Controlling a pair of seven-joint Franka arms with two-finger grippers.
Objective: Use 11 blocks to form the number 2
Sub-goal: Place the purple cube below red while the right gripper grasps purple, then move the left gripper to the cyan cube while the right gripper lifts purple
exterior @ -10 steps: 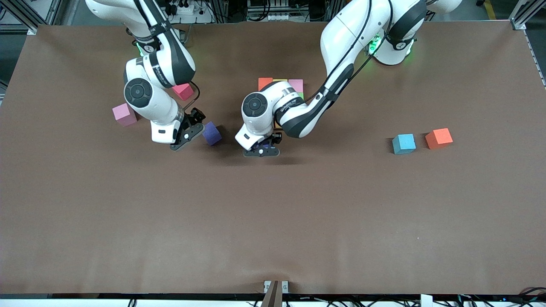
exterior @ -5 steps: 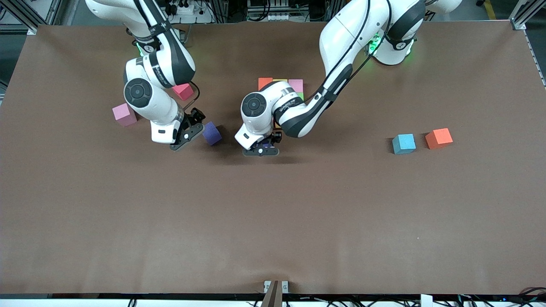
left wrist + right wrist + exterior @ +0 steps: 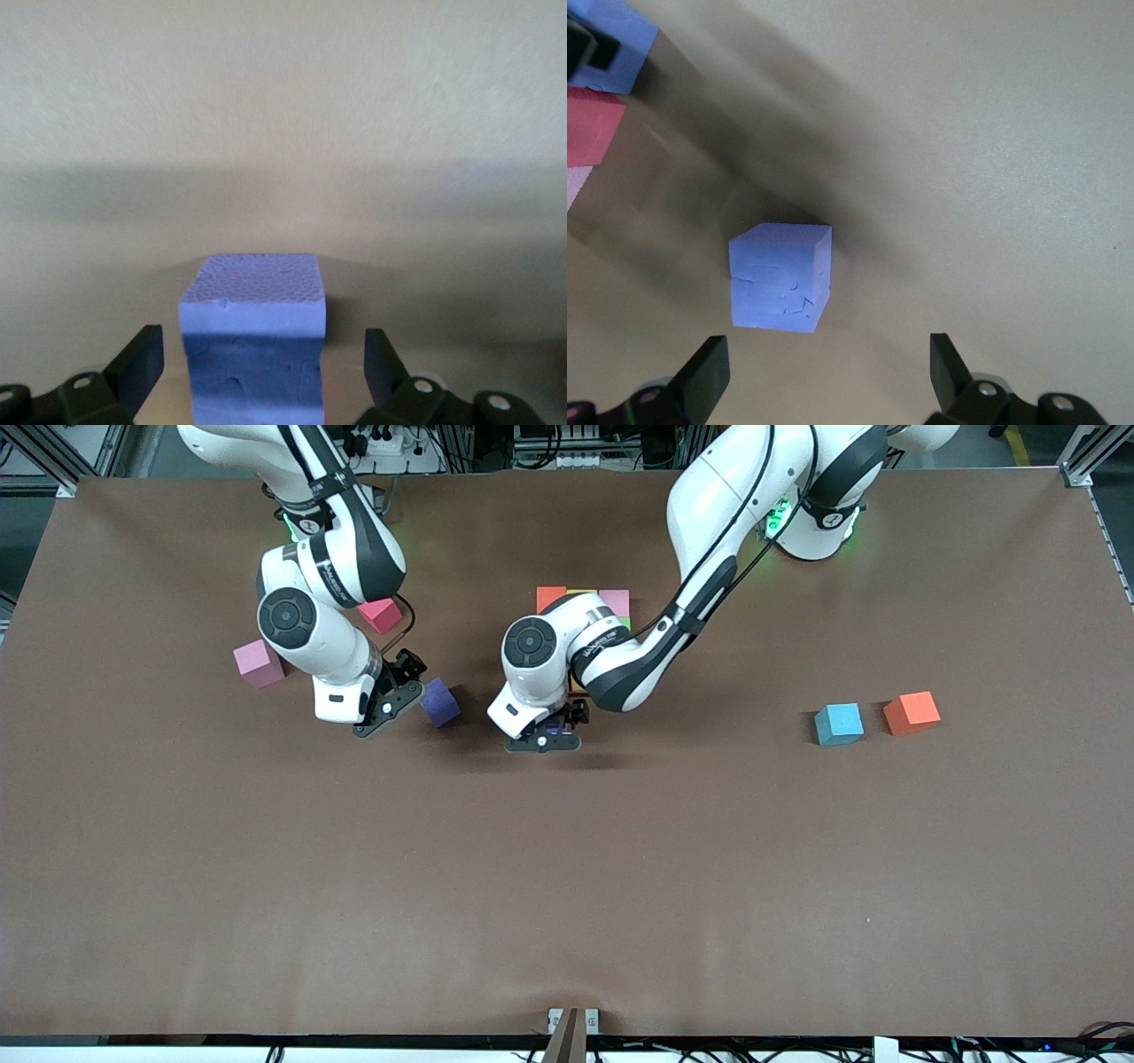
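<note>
The number 2 is only partly built and mostly hidden under the left arm. It lies on the table between the two arm bases. Of it, an orange cube, a thin strip of a yellow cube, a pink cube and a bit of a green cube can be seen in one row and just below it.

The left gripper is low at the end of the figure nearer to the front camera. Its fingers are released and stand apart from a purple cube between them, without touching its sides.

The right gripper hovers over the table toward the right arm's end, also released, with its fingers wide. Just beside it lies a second purple cube, turned at an angle to the figure.

Toward the right arm's end there are also a red cube, partly covered by the arm, and a loose pink cube. Toward the left arm's end, a light blue cube and a loose orange cube lie near each other, well apart from the figure.

Each arm carries a small line of writing on its dark band, too small to read.
</note>
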